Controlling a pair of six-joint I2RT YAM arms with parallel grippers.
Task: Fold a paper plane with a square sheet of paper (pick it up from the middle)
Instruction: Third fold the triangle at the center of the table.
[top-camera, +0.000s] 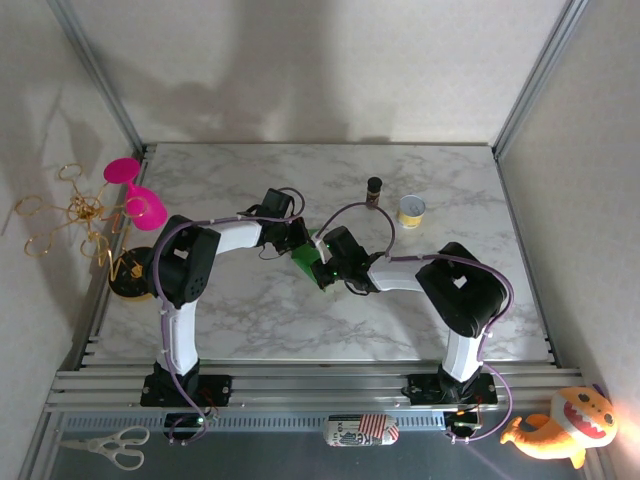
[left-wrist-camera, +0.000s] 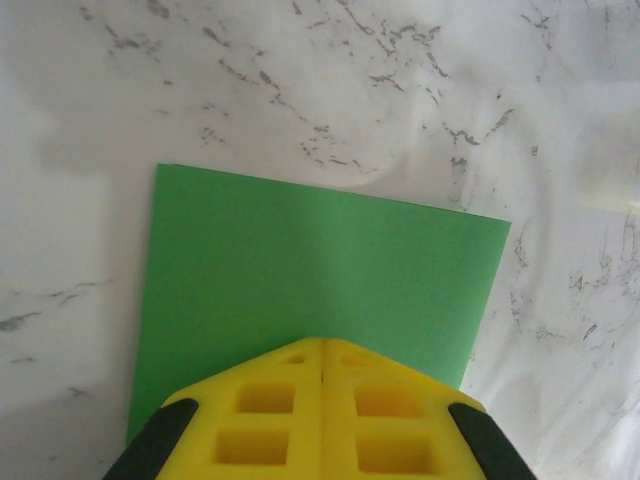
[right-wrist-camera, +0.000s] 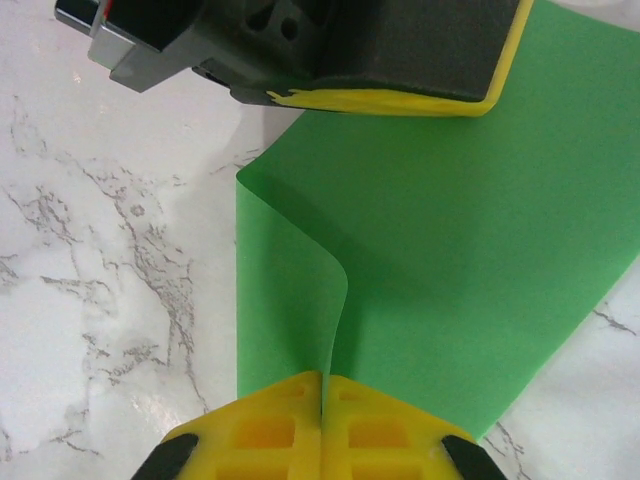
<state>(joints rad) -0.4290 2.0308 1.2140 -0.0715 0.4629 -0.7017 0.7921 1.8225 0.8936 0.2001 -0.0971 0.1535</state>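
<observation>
Right claw pinching raised flap of sheet of paper, middle of bench. Left claw pressed together on far-left edge, seemingly pinning it. First fold in hand; next: carry flap across, align edges.

1. sheet of paper: bright green, plain, unmarked
2. table: white marble pattern, grey veins
3. left gripper and right gripper: yellow fingers, black outer edges
4. can near the table's far edge: yellow-white
</observation>
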